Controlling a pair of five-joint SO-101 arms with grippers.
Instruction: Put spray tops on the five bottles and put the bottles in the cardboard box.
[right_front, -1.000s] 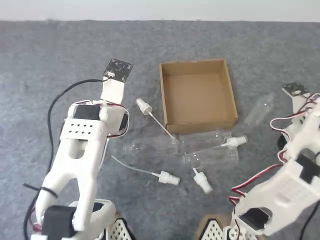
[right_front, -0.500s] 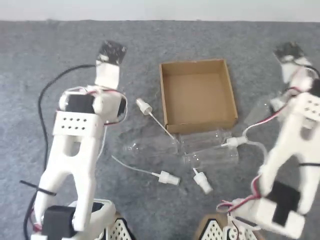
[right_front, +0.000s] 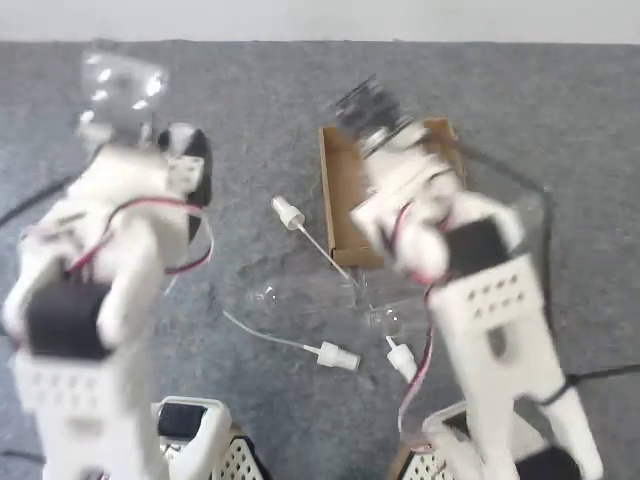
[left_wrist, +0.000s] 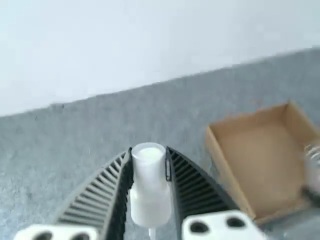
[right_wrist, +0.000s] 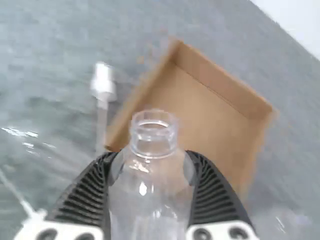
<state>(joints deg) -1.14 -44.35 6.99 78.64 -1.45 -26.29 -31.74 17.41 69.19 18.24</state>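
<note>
My left gripper (left_wrist: 148, 154) is shut on a white spray top (left_wrist: 148, 187), held up above the carpet to the left of the cardboard box (left_wrist: 260, 155). In the high view this gripper (right_front: 184, 139) is at the far left back. My right gripper (right_wrist: 152, 160) is shut on a clear bottle (right_wrist: 152, 150) with its open neck pointing away, over the cardboard box (right_wrist: 205, 107). From above, that gripper (right_front: 375, 115) hangs over the box (right_front: 340, 195). More clear bottles (right_front: 295, 295) lie in front of the box.
Loose spray tops with long tubes lie on the grey carpet: one (right_front: 290, 213) left of the box, also in the right wrist view (right_wrist: 102, 85), and two (right_front: 340, 357) (right_front: 405, 362) nearer the arm bases. The right arm covers much of the box.
The right arm has swung from the right side to over the box, carrying a bottle. The left arm has lifted almost straight up.
</note>
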